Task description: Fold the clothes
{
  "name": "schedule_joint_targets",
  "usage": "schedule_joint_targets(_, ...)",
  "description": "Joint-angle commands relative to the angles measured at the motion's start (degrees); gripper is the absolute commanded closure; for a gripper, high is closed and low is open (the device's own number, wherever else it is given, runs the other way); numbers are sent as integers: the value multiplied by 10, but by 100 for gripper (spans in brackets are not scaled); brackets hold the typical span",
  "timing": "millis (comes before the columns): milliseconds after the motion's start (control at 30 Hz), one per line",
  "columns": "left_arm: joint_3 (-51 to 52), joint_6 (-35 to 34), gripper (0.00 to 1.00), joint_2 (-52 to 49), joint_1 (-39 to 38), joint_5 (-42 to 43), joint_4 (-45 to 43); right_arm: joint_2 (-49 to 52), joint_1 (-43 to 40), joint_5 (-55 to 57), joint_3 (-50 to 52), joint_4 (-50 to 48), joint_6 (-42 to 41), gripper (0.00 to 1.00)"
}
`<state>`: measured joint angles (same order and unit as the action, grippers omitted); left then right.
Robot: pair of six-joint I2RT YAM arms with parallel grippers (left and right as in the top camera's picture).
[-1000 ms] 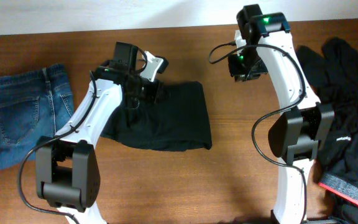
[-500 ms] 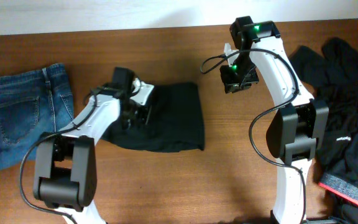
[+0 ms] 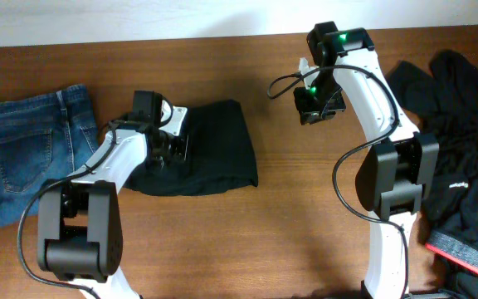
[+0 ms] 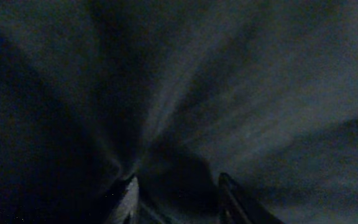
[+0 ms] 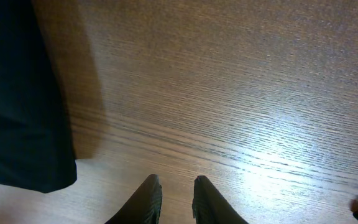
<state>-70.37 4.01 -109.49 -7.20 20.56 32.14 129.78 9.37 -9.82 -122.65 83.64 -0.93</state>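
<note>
A folded black garment (image 3: 218, 149) lies on the table left of centre. My left gripper (image 3: 173, 148) is at its left part and opening on the fabric. In the left wrist view the black cloth (image 4: 229, 81) fills the frame and bunches in folds between the fingers (image 4: 176, 186). Folded blue denim jeans (image 3: 36, 158) lie at the far left. My right gripper (image 3: 314, 108) hovers over bare wood to the right of the garment, part open and empty. In the right wrist view its fingers (image 5: 176, 183) are over wood, with a black cloth edge (image 5: 17, 93) at left.
A loose pile of black clothes (image 3: 463, 141) covers the right end of the table, with a red-trimmed piece (image 3: 463, 253) at the front right. The wooden table (image 3: 305, 216) shows between the garment and the pile. A pale wall runs along the back.
My left gripper has dragged the black garment to the left, toward the jeans. The right arm shifted slightly left at first, then stayed still.
</note>
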Motion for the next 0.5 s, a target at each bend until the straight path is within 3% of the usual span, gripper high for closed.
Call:
schedule_joint_targets(0,-46,-1,54,38,8,-9,21,-18,0,-5,3,2,8,76)
schedule_joint_targets(100,-98,-2,54,72,11,-8,61,-18,0,-6,3,2,26,77)
schedule_joint_targets(167,-110,-22,59,87,11,-8,80,-18,0,-24,3,2,62,77)
schedule_joint_targets(233,-110,-76,74,96,10,-9,103,-18,0,-52,3,2,116,76)
schedule_joint_targets(367,-102,-244,75,92,10,-39,195,-18,0,-56,3,-11,132,70)
schedule_joint_targets(467,-84,-289,75,92,10,-39,242,-18,0,-57,3,-25,138,64)
